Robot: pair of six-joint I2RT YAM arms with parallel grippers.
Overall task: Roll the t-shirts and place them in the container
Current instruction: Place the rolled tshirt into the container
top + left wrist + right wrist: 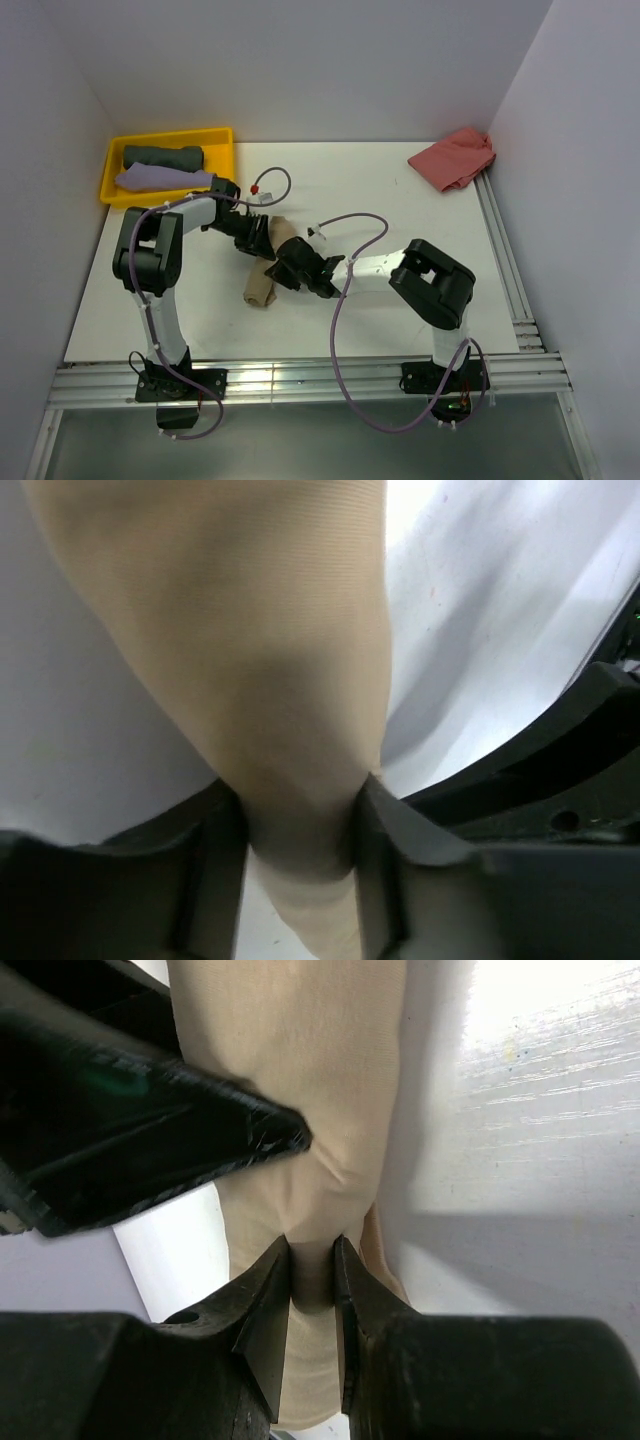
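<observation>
one tan t-shirt (262,287) in left claw (300,830), right claw (312,1278), yellow bin (170,133) beyond

From above, you lose the middle of the tan-beige t-shirt (263,288) beneath the left gripper (262,242) and right gripper (283,262), so its winding there cannot be told. On the left wrist camera the shirt runs off frame at 12 and 6 o'clock, and the fingers (205,880) blur. On the right wrist camera it is cut only at 12 o'clock, its 10 o'clock side hidden behind the left gripper.
</observation>
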